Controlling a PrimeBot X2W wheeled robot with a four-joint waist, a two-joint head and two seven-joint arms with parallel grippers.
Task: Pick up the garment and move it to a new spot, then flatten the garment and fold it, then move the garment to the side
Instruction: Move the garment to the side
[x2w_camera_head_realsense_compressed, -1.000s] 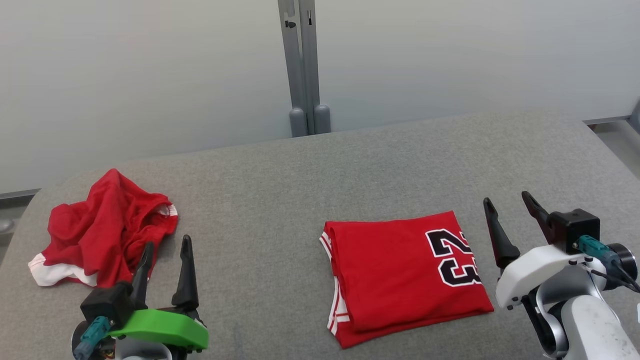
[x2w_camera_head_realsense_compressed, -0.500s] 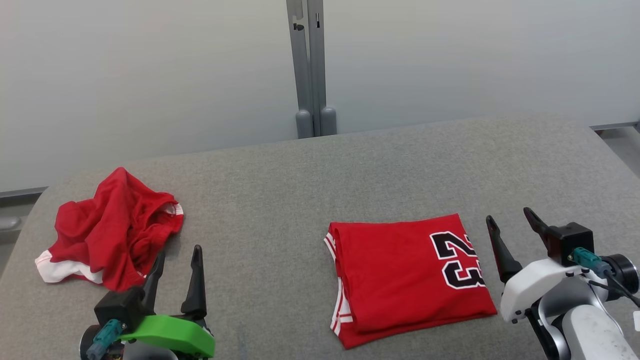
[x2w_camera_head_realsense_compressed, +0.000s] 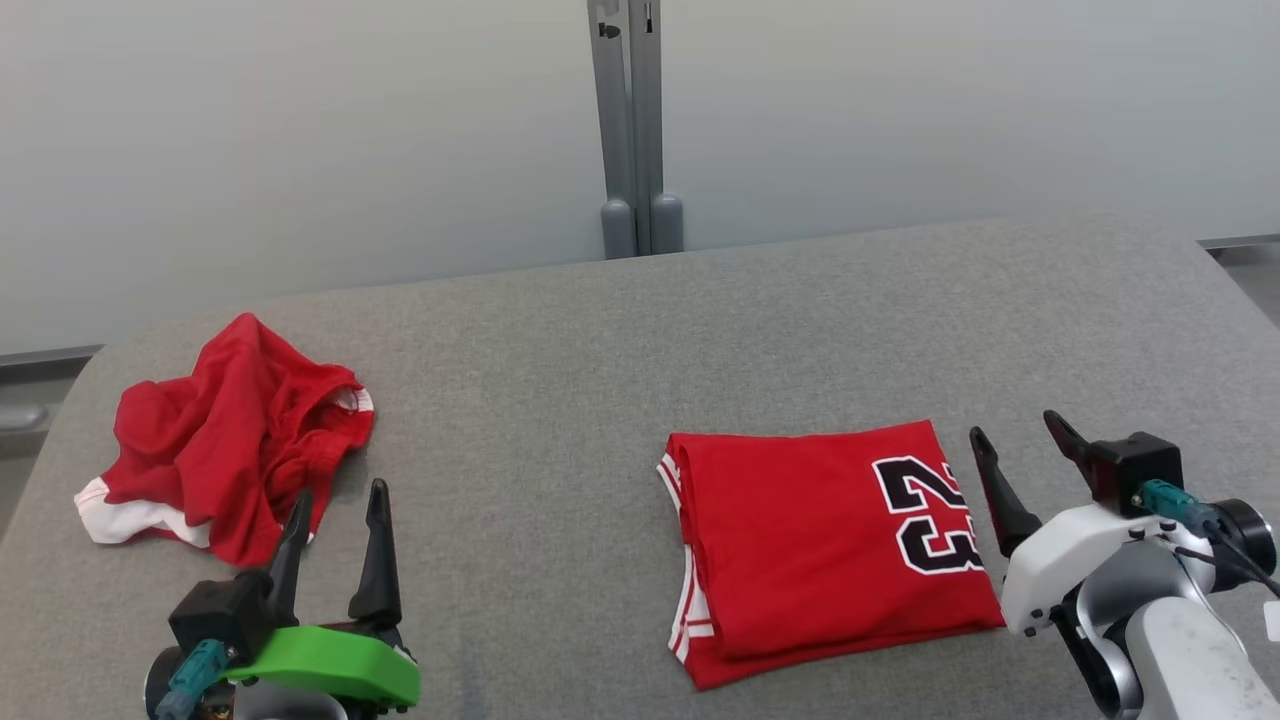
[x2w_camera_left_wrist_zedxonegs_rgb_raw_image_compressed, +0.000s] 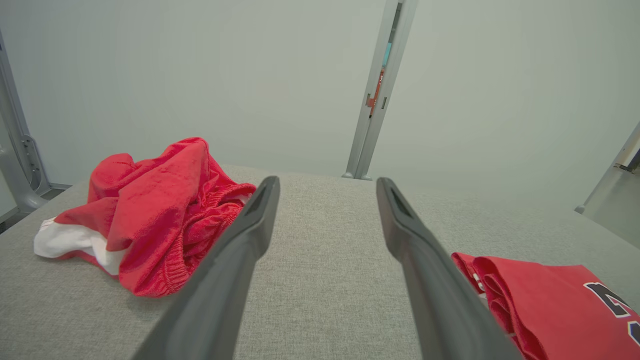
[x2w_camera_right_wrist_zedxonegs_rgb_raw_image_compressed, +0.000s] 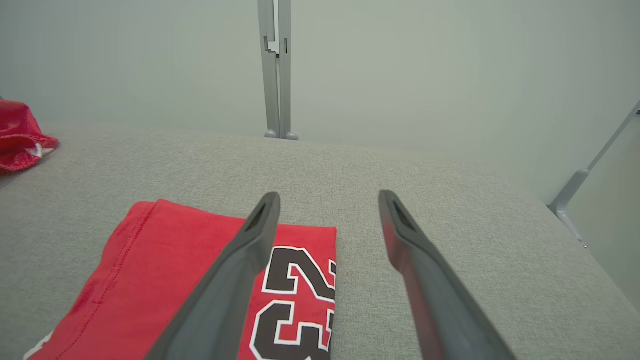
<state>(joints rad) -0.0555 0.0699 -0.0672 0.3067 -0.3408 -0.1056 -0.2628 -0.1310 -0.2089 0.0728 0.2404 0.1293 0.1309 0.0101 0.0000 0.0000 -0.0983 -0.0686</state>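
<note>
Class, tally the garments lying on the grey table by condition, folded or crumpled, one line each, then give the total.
folded red jersey: 1
crumpled red shorts: 1
Total: 2

You'll see the red number-23 jersey (x2w_camera_head_realsense_compressed: 830, 550) folded flat at right, the red white-trimmed shorts (x2w_camera_head_realsense_compressed: 225, 440) crumpled well apart at left.

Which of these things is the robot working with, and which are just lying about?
Job: crumpled red garment, probably next to fold; folded red jersey, apparently finished; left gripper and right gripper, both open.
Just there: grey post behind the grey table.
</note>
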